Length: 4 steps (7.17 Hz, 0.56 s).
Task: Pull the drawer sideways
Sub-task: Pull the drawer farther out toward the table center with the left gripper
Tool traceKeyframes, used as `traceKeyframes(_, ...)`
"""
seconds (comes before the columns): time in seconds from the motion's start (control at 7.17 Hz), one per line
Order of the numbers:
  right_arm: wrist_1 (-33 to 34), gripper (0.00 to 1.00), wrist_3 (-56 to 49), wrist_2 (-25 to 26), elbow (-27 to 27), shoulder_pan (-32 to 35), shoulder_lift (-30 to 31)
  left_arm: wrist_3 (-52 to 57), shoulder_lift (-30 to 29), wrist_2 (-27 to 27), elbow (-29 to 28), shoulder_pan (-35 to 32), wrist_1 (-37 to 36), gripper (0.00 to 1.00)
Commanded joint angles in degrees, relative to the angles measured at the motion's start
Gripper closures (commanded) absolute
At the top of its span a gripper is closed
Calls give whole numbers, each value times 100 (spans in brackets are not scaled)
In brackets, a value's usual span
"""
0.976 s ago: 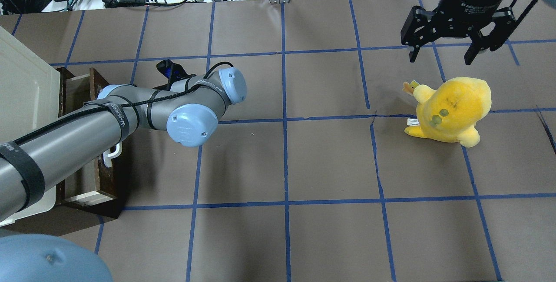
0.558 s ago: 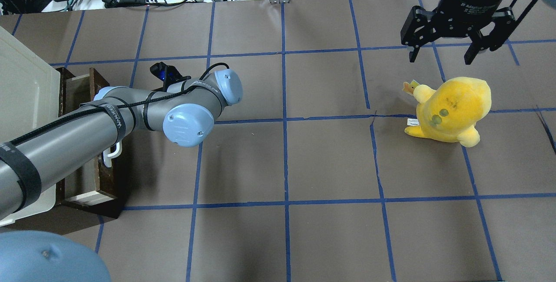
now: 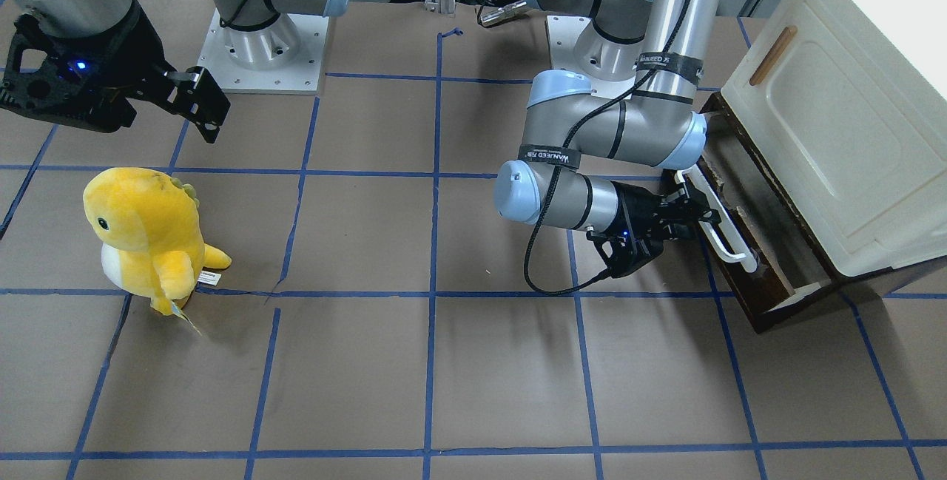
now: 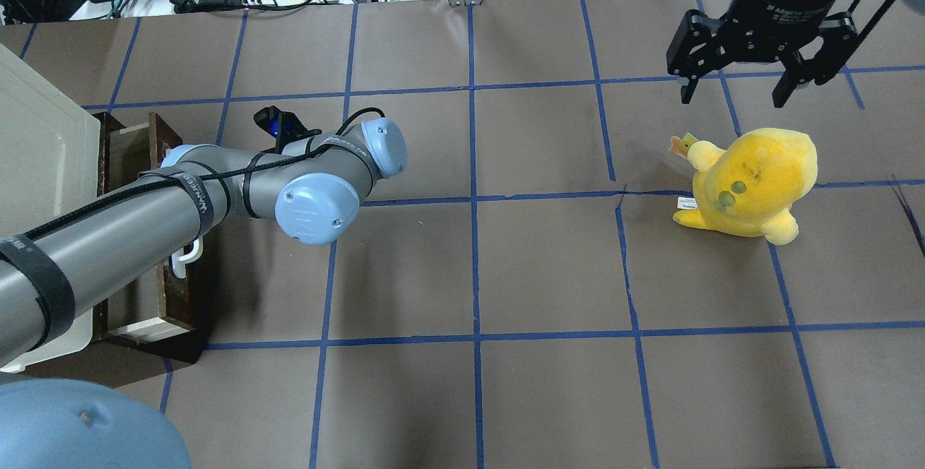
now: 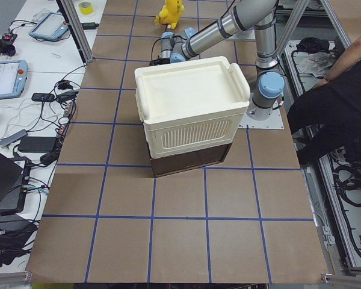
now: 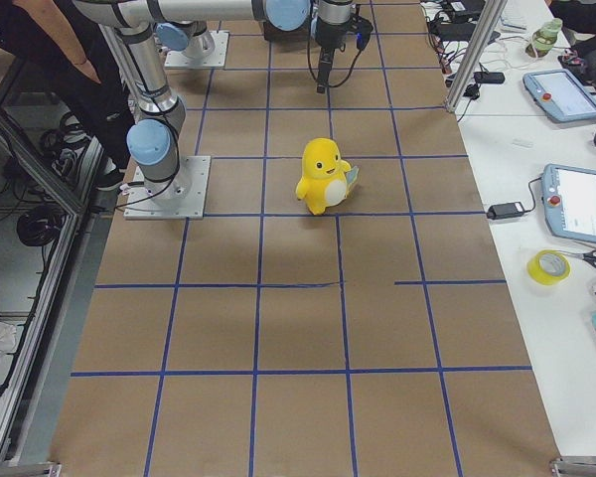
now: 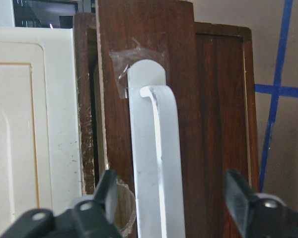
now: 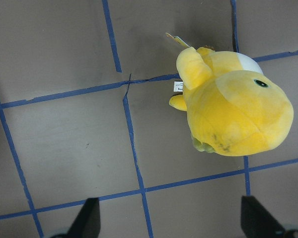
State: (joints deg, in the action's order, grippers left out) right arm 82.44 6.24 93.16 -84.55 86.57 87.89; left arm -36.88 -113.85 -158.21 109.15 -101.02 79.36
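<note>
Drawer [image 7: 181, 124] partly out beneath cream cabinet [image 3: 836, 132], left tool [image 7: 171, 186] apart astride white handle [image 7: 154, 148]; right tool [image 4: 733, 97] apart.

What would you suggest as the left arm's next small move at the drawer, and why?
Probably close the left pincer on the white bar handle. In the wrist view its fingers stand open on either side of the handle without gripping it, and the drawer is only partly out of the cream cabinet.

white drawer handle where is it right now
In the front-facing view the white handle is at the right, on the dark drawer front under the cream cabinet, straddled by the open left gripper.
</note>
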Motion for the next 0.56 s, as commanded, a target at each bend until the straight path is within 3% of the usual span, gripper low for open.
traceKeyframes(0.0,0,0,0,0,0,-9,0,6,73,18,1,-5,9,60)
traceKeyframes(0.42,0,0,0,0,0,-9,0,-12,82,27,18,4,10,69)
